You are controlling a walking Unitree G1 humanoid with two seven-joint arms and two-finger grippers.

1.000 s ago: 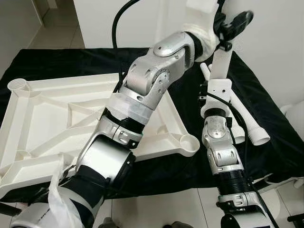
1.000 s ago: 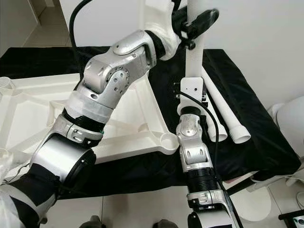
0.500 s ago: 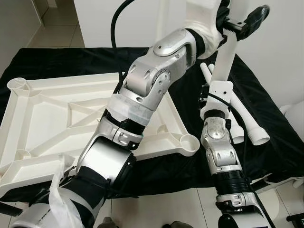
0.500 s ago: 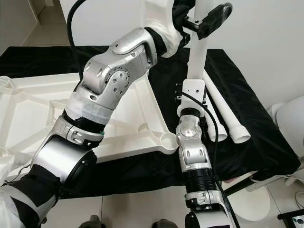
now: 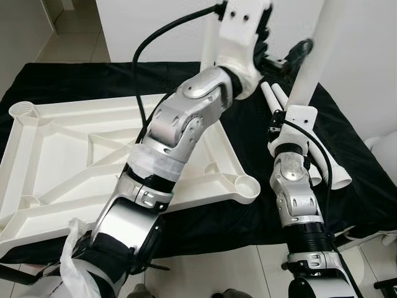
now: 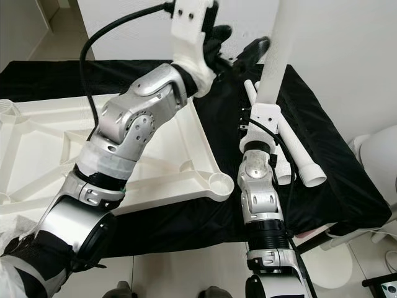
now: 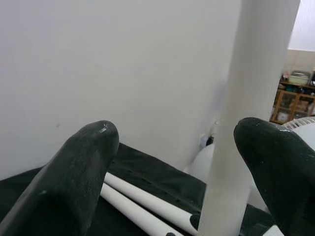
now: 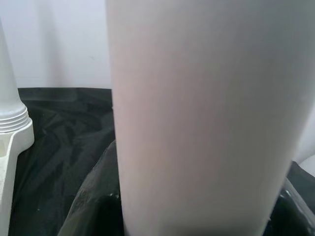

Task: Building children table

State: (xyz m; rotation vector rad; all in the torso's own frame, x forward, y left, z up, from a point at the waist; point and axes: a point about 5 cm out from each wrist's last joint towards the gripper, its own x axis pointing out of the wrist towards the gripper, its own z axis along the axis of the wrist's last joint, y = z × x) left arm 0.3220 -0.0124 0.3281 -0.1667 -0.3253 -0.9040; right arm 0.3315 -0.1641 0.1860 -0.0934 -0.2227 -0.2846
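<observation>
A white table leg point(image 5: 317, 49) stands nearly upright above the black-draped surface point(image 5: 74, 84), rising out of the top of both eye views. The right gripper point(image 8: 197, 216) grasps it low down, its jaws clenched around the leg just above the white wrist housing. The left gripper point(image 7: 172, 162) is raised beside the leg higher up, jaws released: one black finger point(image 7: 74, 172) stands clear of the leg and the other point(image 7: 275, 162) sits just short of it, so the leg lies beyond the fingertips. The upturned white tabletop point(image 5: 56, 155) lies on the surface to the robot's left, open leg sockets at its corners. Two spare legs point(image 6: 298, 155) lie side by side on the cloth behind the right arm.
</observation>
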